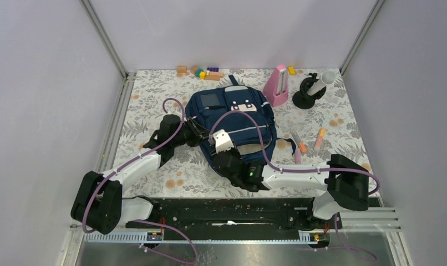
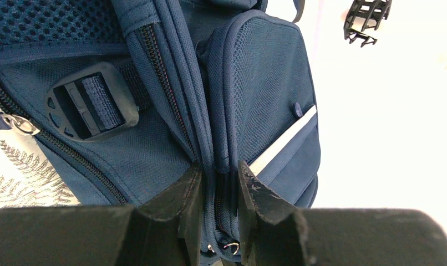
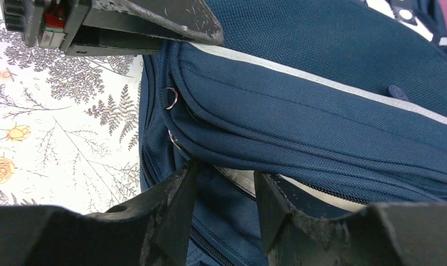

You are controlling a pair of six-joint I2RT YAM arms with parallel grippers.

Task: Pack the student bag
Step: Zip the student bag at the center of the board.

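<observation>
Jaws of the left gripper (image 2: pixel 218 169) pinch a zipper seam of the backpack (image 1: pixel 240 124) at its 9 o'clock side. Those of the right gripper (image 3: pixel 225 170) stand spread at its 6 o'clock edge, zippered fabric just beyond them. The backpack lies mid-table (image 1: pixel 155 88).

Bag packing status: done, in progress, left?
Done: can't tell. The student bag lies flat mid-table; its contents are hidden.
In hand: the left gripper pinches the bag's zip seam. The right gripper is open at the near zip, where a strip of grey lining shows.
Left: the markers, pink metronome and blocks lie outside the bag on the table.
</observation>
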